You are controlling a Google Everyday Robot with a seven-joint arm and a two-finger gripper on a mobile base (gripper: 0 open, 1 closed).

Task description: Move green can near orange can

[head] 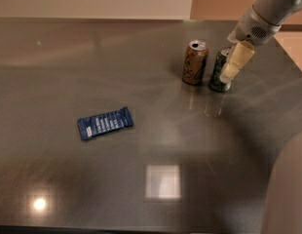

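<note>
Camera view looks down on a dark, glossy table (92,57), and we find the green can (217,74) upright near its far right side, just beside the orange can (195,62), with only a thin gap between them. Both stand on their bases, silver tops up. The gripper (230,72) comes down at a slant from the arm (268,13) at upper right and lies across the green can's right flank, hiding part of it. We cannot tell whether it grips the can or has let go, since the pale part in front covers the contact. We judge the can sits low enough to be resting on the table. With the cans this close, we take the placing as all but done. A blue bar (105,123) lies flat, well apart to the left, out of the way.
</note>
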